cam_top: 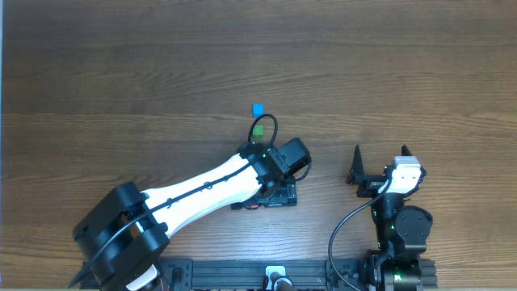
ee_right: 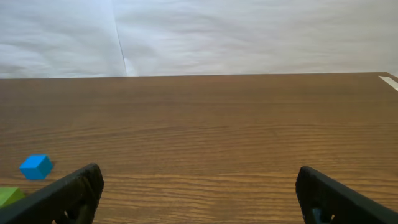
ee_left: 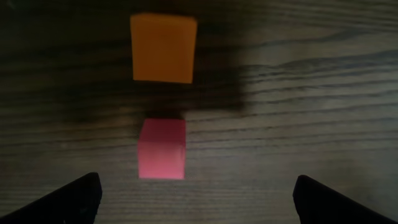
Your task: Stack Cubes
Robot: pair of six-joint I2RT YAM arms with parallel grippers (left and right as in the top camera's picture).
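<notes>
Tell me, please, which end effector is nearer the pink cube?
Left. The left end effector hovers open above the pink cube; the right end effector sits far off to the side.

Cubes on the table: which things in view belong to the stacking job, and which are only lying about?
Belong to the job: orange cube; pink cube; blue cube; green cube; left end effector, open, near the pink cube.

Only surroundings: wooden table; white backdrop; pale strip at the table's edge.

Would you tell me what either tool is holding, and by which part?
Nothing: the left tool is open above the pink cube; the right tool is open, empty.
</notes>
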